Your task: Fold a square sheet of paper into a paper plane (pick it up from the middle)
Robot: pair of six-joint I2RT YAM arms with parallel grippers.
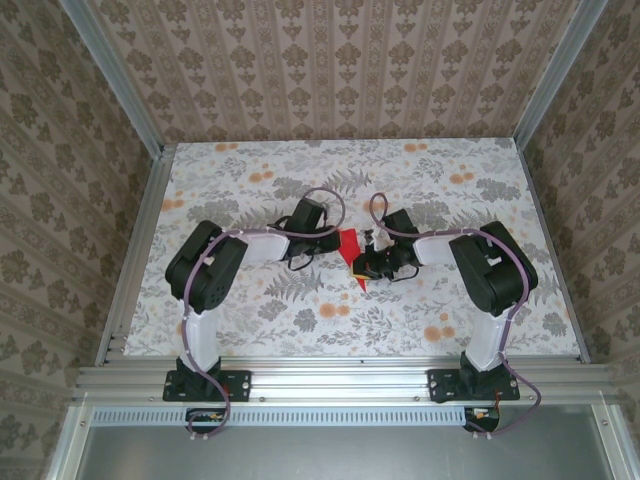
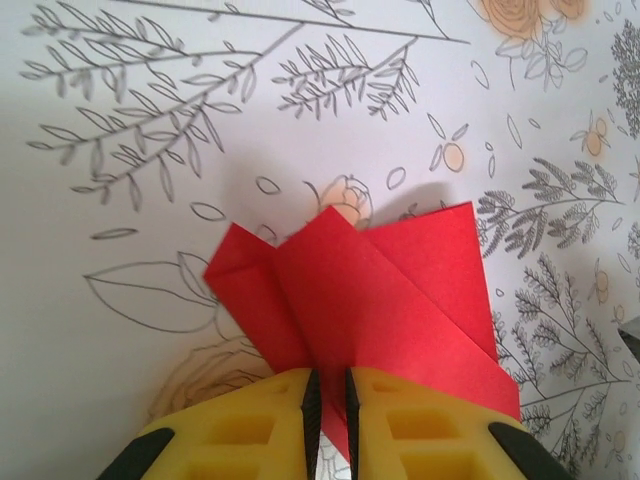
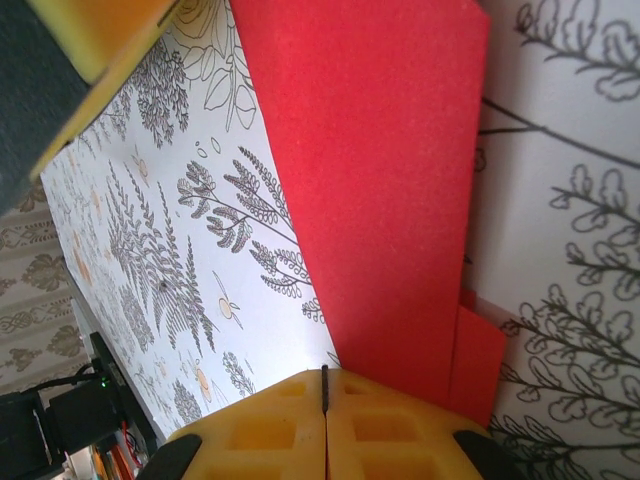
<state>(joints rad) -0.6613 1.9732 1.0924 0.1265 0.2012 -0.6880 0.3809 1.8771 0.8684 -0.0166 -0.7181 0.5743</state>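
While both arms meet over the middle of the flowered table (image 1: 400,320), the square sheet of paper (image 2: 370,290), bright red and creased into overlapping flaps, fans out from the left gripper (image 2: 330,385), whose yellow jaws are slightly apart at its lower part with a sliver of red between them. Just beside it, the right gripper (image 3: 325,382) has its jaws pressed tight together at the foot of a broad red flap, though whether they actually pinch it is hard to tell.
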